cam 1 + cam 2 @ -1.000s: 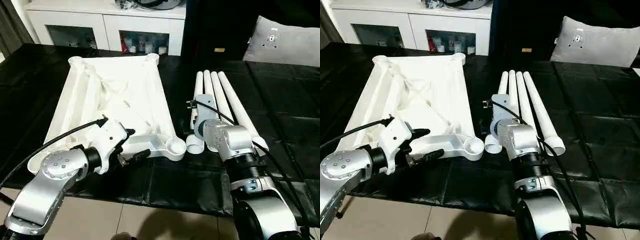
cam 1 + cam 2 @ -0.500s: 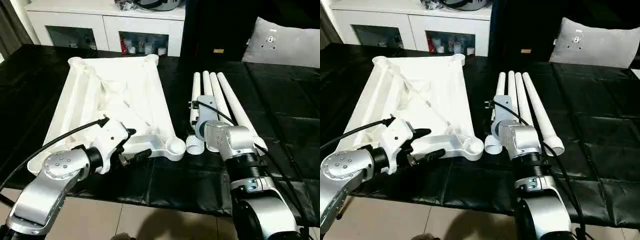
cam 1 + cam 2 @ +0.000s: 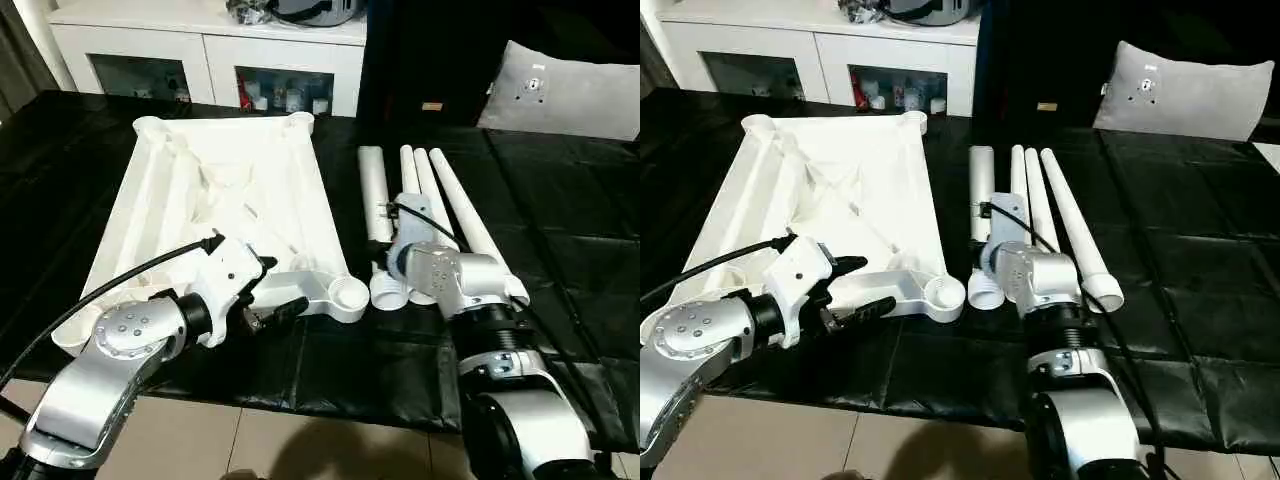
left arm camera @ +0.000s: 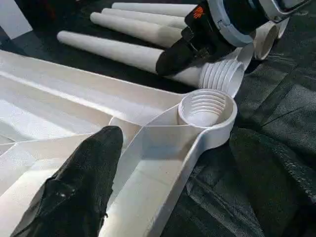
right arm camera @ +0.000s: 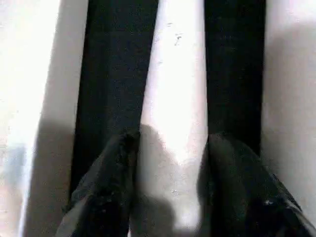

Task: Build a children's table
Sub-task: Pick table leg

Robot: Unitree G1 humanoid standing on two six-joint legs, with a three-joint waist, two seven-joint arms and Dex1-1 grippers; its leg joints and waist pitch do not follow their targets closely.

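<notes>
the white table top lies upside down on the black desk, ribs up, with a round corner socket at the near corner. four white legs lie in a row just beside it. the step in hand looks like picking up one leg so it can go into that socket. to do it well, the right claw should sit with the leg right in the middle between its fingers, squeeze firmly near the thick ringed end, and lift straight up so the other legs do not roll. then the ringed end has to line up with the socket before any turning. the left claw should hold the table top steady. the right claw is partly closed, one finger on each side of a leg, very close to it, but i cannot tell if it grips it yet. the left claw is wide open around the edge of the table top near the socket, with one finger inside the rim, and nothing looks pinched.
</notes>
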